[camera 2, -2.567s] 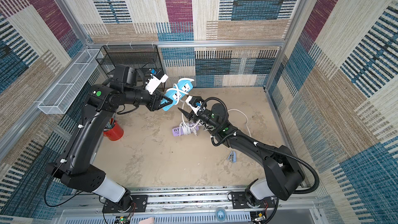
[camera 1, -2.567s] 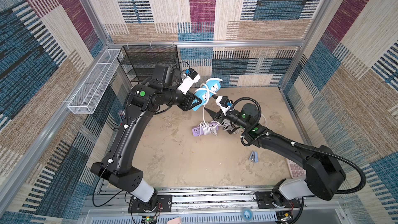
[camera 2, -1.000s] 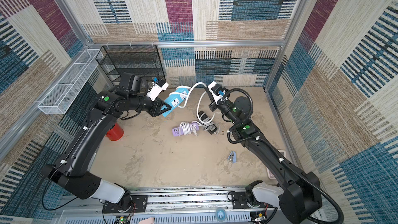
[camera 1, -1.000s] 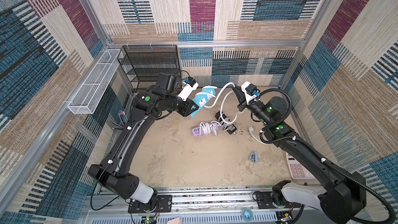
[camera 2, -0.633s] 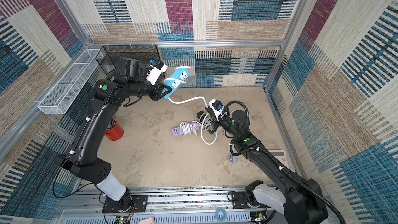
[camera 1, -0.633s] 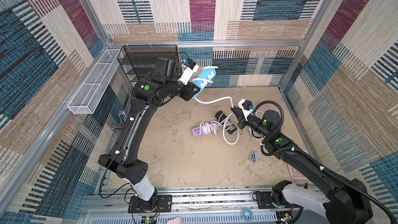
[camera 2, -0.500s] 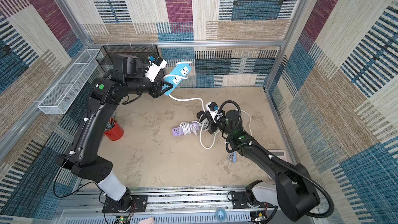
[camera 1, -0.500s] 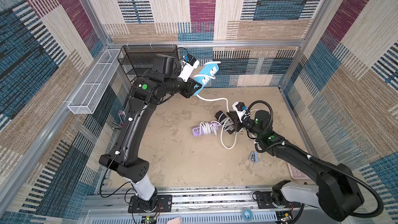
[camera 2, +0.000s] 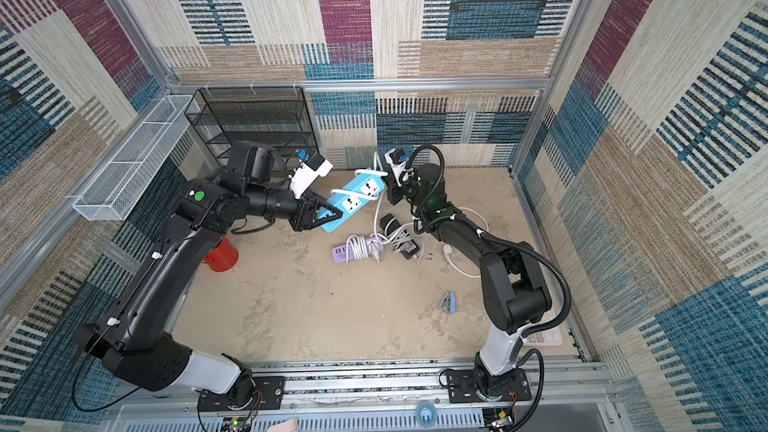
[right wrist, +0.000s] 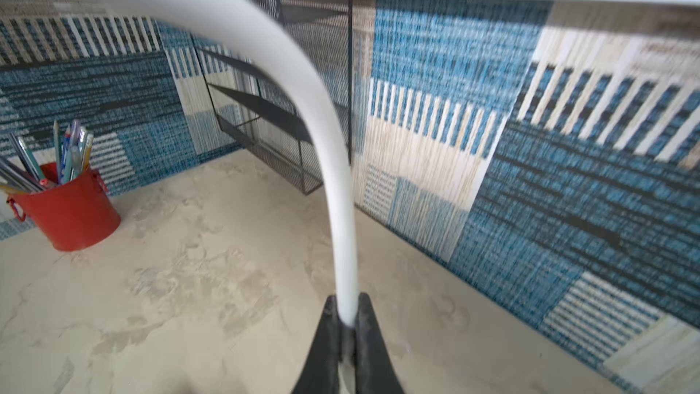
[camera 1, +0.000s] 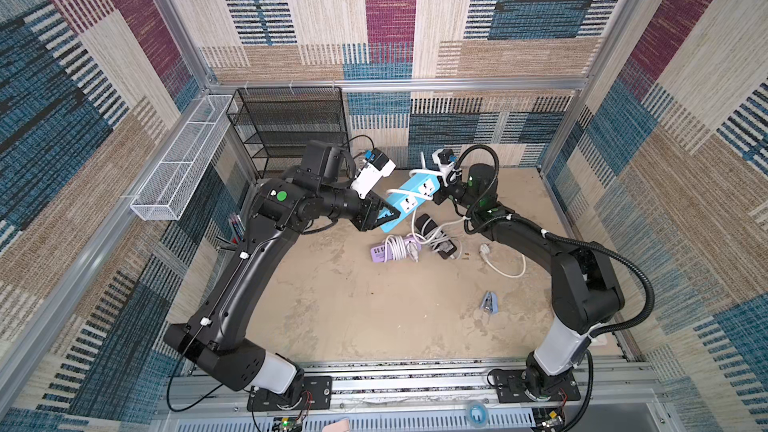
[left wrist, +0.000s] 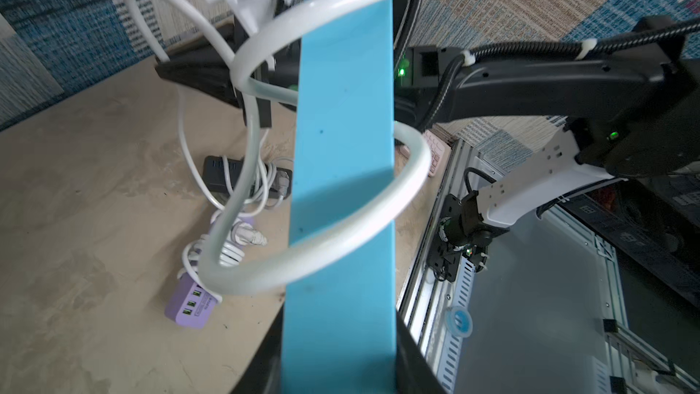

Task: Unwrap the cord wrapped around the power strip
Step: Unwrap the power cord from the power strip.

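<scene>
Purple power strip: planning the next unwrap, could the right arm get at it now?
Probably not yet: the right gripper is shut on the white cord, and the purple power strip has white cord wrapped around it.

Power strip (camera 1: 409, 200) hangs over the table (camera 1: 353, 305), behind another strip (camera 1: 380, 252) lying on it; rack (camera 1: 291, 130) stands back-left

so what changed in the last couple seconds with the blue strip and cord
The right gripper, shut on the white cord, moved down and sideways to the far end of the light blue plastic power strip. The left gripper still held that strip at about the same height. Both grips held; the purple power strip stayed put.
</scene>
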